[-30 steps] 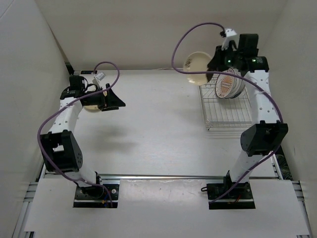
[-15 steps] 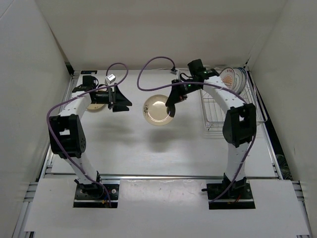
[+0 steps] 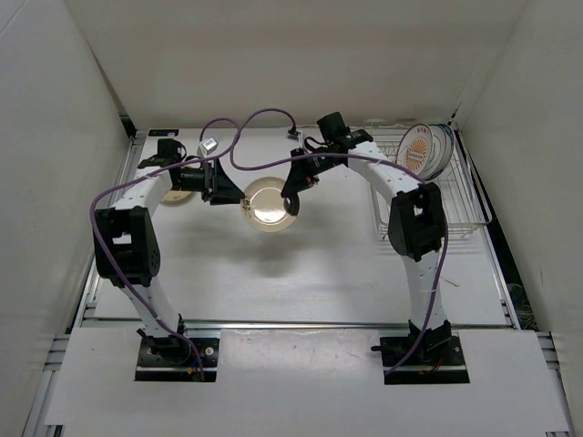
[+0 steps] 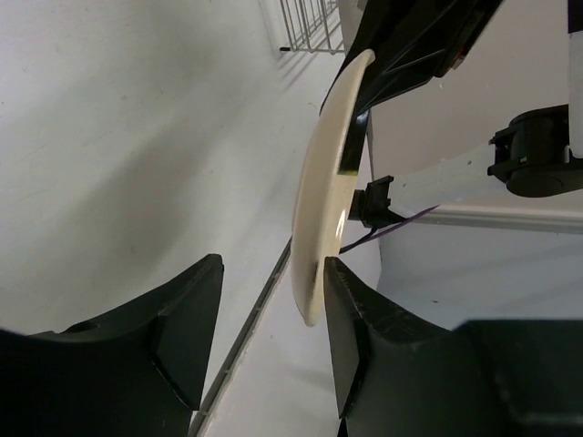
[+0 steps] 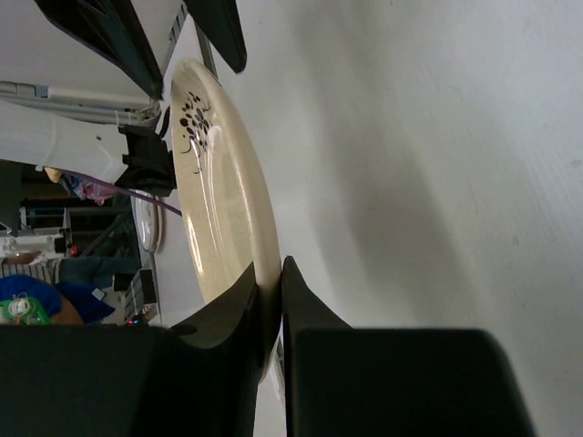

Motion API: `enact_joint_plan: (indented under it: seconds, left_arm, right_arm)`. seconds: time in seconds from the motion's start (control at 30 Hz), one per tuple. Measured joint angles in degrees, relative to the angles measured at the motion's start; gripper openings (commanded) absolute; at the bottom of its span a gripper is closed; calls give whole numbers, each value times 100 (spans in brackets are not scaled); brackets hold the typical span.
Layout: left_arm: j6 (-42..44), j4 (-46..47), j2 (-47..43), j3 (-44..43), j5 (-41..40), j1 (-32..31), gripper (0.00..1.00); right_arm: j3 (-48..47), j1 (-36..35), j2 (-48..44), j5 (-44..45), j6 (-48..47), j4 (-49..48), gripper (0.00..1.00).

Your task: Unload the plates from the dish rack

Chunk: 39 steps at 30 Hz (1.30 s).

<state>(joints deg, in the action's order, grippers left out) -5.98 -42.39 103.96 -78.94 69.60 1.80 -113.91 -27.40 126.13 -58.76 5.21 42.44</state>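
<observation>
My right gripper [image 3: 291, 198] is shut on the rim of the cream-yellow plate [image 3: 269, 204] with a dark brown spot and holds it above the table's middle; the right wrist view shows that plate [image 5: 219, 200] pinched in the gripper [image 5: 278, 273]. My left gripper [image 3: 235, 192] is open, and the plate's opposite rim [image 4: 326, 191] sits between its fingers [image 4: 271, 264], close to the right finger. The dish rack [image 3: 455, 218] stands at the right. It holds a white plate with orange-red pattern [image 3: 417, 150] and a blue-rimmed plate [image 3: 444, 144], both upright.
A pale round plate [image 3: 178, 195] lies on the table under my left arm. Purple cables loop over both arms. White walls enclose the table on three sides. The rack's corner [image 4: 310, 23] shows in the left wrist view.
My right arm carried the cream-yellow plate from above the rack leftward to mid-table. My left gripper moved right, and the plate's rim now sits between its open fingers.
</observation>
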Motion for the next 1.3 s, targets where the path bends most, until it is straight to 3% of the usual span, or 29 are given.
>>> enact_joint_plan:
  seconds: [0.13,0.17,0.2,0.33,0.43,0.47,0.5,0.57,0.6,0.77,0.97,1.3]
  left_arm:
    - [13,-2,90,0,-37,-153,48]
    - [15,-4,116,0,-37,-192,43]
    - [17,-2,131,0,-37,-229,32]
    - [120,-4,177,2,-153,-313,11]
    - [173,13,221,0,-317,-334,11]
    - [168,20,247,0,-323,-339,11]
    - [142,17,267,-4,-367,-339,11]
    - [7,-2,356,-44,-450,-339,11]
    - [-92,13,409,-61,-494,-339,11]
    - [-817,205,793,-223,-824,-339,11]
    - [-1786,647,1528,-575,-1287,-179,11]
    - [-2575,1097,2122,-1392,-1759,966,11]
  right_arm:
    - [-223,-44,101,0,68,-111,0]
    - [-247,-55,127,11,72,-111,0]
    - [-262,-63,157,31,76,-118,0]
    - [-267,-85,284,76,164,-138,0]
    - [-269,-81,326,140,291,-144,1]
    - [-271,-81,332,164,308,-144,28]
    - [-286,-81,337,179,323,-125,44]
    - [-348,-94,337,297,328,-111,59]
    - [-378,-96,334,389,313,-116,62]
    - [-44,42,31,756,219,-55,65]
    - [798,715,-933,988,-2,151,65]
    - [1759,1158,-2090,1165,-422,409,66]
